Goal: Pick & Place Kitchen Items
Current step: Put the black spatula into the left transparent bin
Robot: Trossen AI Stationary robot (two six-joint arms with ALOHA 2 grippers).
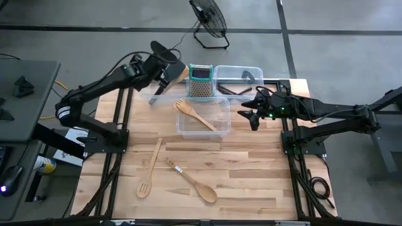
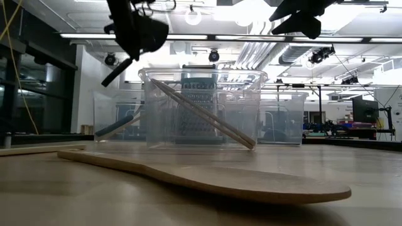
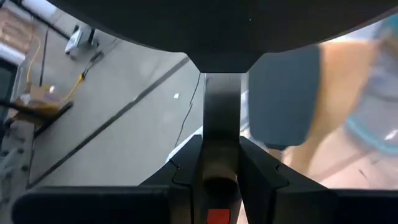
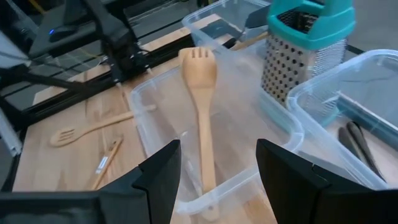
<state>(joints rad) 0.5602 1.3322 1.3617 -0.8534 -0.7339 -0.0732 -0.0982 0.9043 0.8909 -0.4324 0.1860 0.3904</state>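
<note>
My left gripper (image 1: 164,68) is up over the table's far left, beside the teal-topped grater (image 1: 201,80). It is shut on a black turner (image 2: 147,31) with a grey metal handle. My right gripper (image 1: 251,116) hangs open above the right edge of the middle clear bin (image 1: 217,129), with nothing between its fingers (image 4: 155,180). A wooden fork (image 4: 202,106) lies in that bin, leaning from its floor up against a wall. A slotted wooden spoon (image 1: 149,169) and a wooden spoon (image 1: 195,182) lie flat on the table toward its near edge. My left gripper pinches the turner's metal handle (image 3: 214,118) between its two fingers, close to the dark head (image 3: 280,93). The turner is lifted clear of table and bins. Its handle slants down below the gripper to a free end (image 2: 112,76).
A second clear bin (image 1: 242,78) at the far right holds black tools (image 4: 360,146). Another bin (image 4: 217,25) stands beside the grater at the far left. A fan (image 1: 210,22) stands on the floor beyond the table. The near half of the tabletop (image 1: 251,182) holds only the two spoons.
</note>
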